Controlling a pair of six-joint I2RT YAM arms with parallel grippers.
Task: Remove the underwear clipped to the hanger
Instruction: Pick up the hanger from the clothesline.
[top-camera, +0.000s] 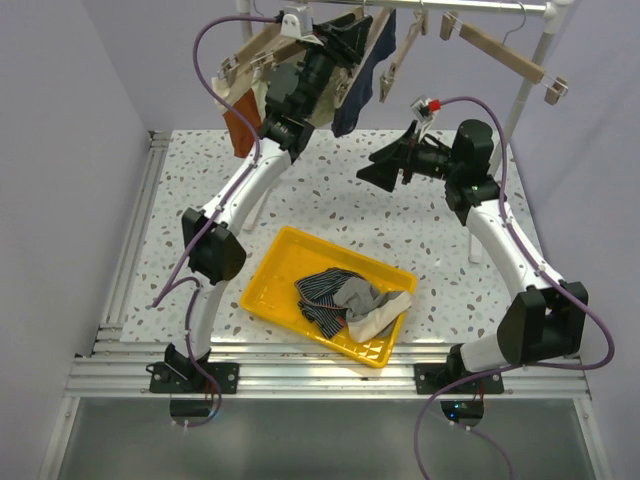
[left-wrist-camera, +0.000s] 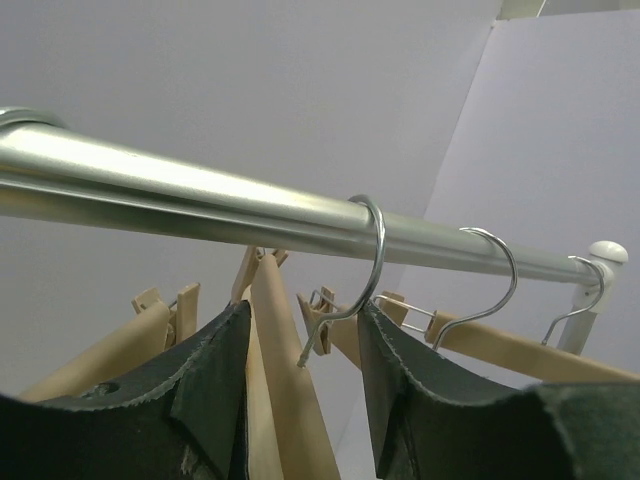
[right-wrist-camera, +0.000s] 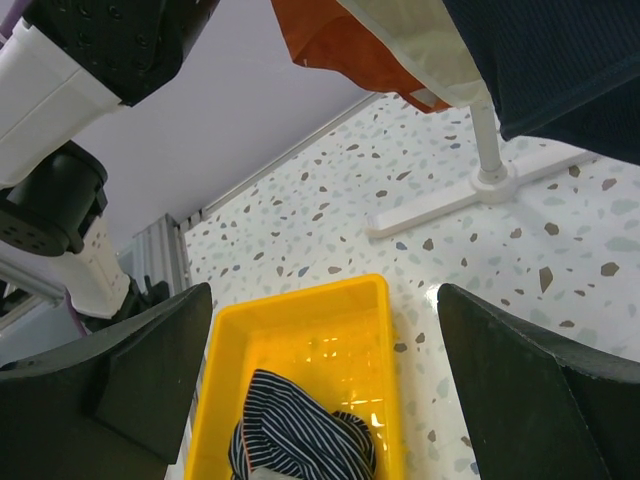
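At the top of the frame, the left claw (left-wrist-camera: 300, 400) sat half-closed around a hanger clip (left-wrist-camera: 318, 335); squeezing it squarely should release the navy underwear (top-camera: 362, 85). The right claw (top-camera: 385, 168) gaped wide, empty

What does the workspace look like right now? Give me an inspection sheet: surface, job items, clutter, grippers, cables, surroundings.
Surface: speckled white table, bare around the tray.
Job's things: orange-red underwear, cream underwear and navy underwear hang from wooden hangers on the metal rail; striped underwear and grey-white underwear lie in the yellow tray.
Clutter: nothing seen.
Grippers: left gripper raised at the hangers just under the rail, jaws partly apart, nothing visibly held; right gripper open, empty, hovering over the table.
Cables: purple cables loop along both arms.
Surroundings: pale walls; rack foot on the table.
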